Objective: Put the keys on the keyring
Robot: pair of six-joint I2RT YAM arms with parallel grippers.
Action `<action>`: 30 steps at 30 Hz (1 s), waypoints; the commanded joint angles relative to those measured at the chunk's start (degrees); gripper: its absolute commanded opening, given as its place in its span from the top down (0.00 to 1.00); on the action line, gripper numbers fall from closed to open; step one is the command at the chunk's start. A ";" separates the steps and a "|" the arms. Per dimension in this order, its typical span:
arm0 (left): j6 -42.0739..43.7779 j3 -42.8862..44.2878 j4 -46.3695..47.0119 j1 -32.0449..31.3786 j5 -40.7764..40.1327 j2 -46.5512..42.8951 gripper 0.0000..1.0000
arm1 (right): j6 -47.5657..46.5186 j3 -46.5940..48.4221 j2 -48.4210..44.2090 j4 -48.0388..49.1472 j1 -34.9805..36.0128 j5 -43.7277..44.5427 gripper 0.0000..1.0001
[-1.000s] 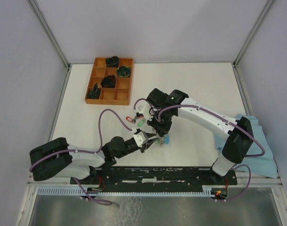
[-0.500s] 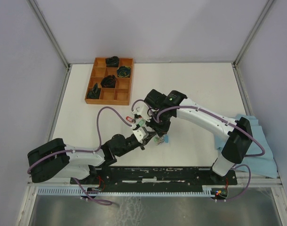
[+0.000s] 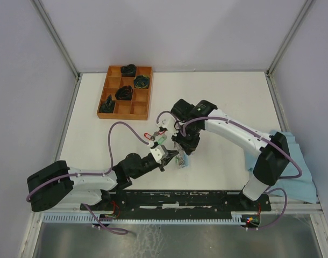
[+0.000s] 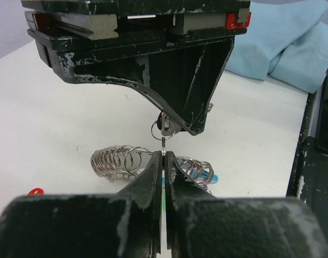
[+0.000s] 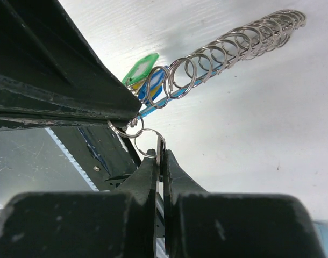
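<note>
The keyring [image 4: 120, 160] is a silver coil with a light-blue sleeve [image 4: 211, 177], hanging from the grippers above the white table mid-front [image 3: 183, 160]. My left gripper [image 4: 164, 155] is shut on a thin ring of it, seen edge-on. Directly above hangs my right gripper [image 4: 176, 129], shut [image 5: 163, 153] on a small silver key [image 4: 167, 128] whose split ring [image 5: 145, 141] links to the ring at the left fingertips [image 5: 129, 113]. A green tag [image 5: 140, 69] lies by the coil [image 5: 236, 45]. A red tag [image 3: 149, 136] and a green tag [image 3: 159, 140] show beside both grippers.
A wooden compartment tray [image 3: 139, 108] with dark bundles stands at the back left. A light-blue cloth [image 3: 296, 161] lies at the right edge. The black mounting rail [image 3: 180, 196] runs along the near edge.
My left gripper has closed and barely moved. The right gripper has stayed shut and shifted slightly.
</note>
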 commanded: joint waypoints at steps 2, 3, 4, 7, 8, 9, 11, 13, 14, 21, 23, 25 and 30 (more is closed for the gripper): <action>3.83 -0.24 2.43 0.22 3.37 -1.68 0.97 | 0.02 0.40 0.96 -0.82 -1.30 0.07 0.99; 4.36 -0.16 2.73 0.20 3.94 -1.65 0.97 | 0.24 0.58 1.48 -0.68 -1.28 -0.41 0.99; 4.98 0.07 3.00 0.22 4.54 -1.57 0.97 | 0.50 0.78 2.01 -0.60 -1.25 -0.73 0.99; 6.26 1.22 3.39 0.21 6.31 -0.86 0.97 | 1.15 1.55 3.81 -0.40 -0.70 -1.88 0.99; 6.60 1.67 3.62 0.22 6.95 -0.45 0.97 | 1.13 1.95 4.47 -0.40 -0.36 -2.15 0.99; 6.79 2.08 4.08 0.22 7.70 0.02 0.97 | 1.08 2.22 5.09 -0.48 -0.01 -2.27 0.99; 7.11 2.78 5.07 0.23 8.79 0.91 0.97 | 0.80 2.65 5.91 -0.39 0.30 -2.77 0.99; 7.41 3.02 5.60 0.23 8.75 1.35 0.97 | 0.41 2.69 6.03 -0.40 0.31 -2.67 0.99; 7.56 2.88 5.54 0.20 8.46 1.38 0.97 | 0.15 2.62 5.82 -0.39 0.29 -2.37 0.99; 7.45 -0.17 5.10 0.23 2.82 0.51 0.97 | -0.79 2.78 3.92 -0.94 -2.02 -0.77 0.99; 6.95 -0.54 4.54 0.16 0.92 0.69 0.94 | -0.85 3.30 3.63 -1.08 -2.82 -0.45 0.99; 6.66 -0.35 3.39 0.29 -0.57 1.58 0.83 | -0.90 3.92 3.27 -1.25 -3.58 -0.04 0.99; 3.25 -1.49 3.58 0.31 -2.75 1.68 0.56 | -0.75 4.32 2.18 -1.21 -5.50 2.37 0.99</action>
